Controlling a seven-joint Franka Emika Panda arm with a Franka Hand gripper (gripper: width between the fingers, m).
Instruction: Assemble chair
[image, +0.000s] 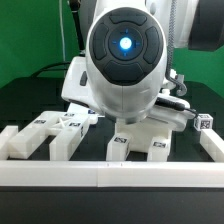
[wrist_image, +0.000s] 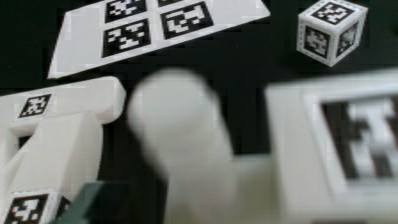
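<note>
- Arm (image: 125, 60) big in mid of ext. view: round white joint w/ blue light, covering most of table (image: 20, 100) behind.
- Gripper hidden behind arm in ext. view. Jaws: partly open, cannot tell if sth is held.
- In wrist view, white blurred shape (wrist_image: 178, 135) in mid, very close to cam. Finger or piece of chair, not possible to say.
- Chair parts (image: 72, 121) lying on black table, close behind white rail (image: 110, 177) at front.
- At ext. view's left: bar (image: 45, 127) w/ tag on top, more tagged pieces just beside, partly under arm.
- Under arm: wide part (image: 138, 143) w/ two tags on top, just behind rail.
- Small cube (image: 203, 123) w/ tags at ext. view's right, apart from wide part. In wrist view upright, near corner of marker board (wrist_image: 151, 30), not touching.
- Marker board flat on table, several tags on it.
- In wrist view also: tagged part (wrist_image: 54, 140) just beside blurred shape on one side, big tag face (wrist_image: 338, 130) on other side, too blurred to read.
</note>
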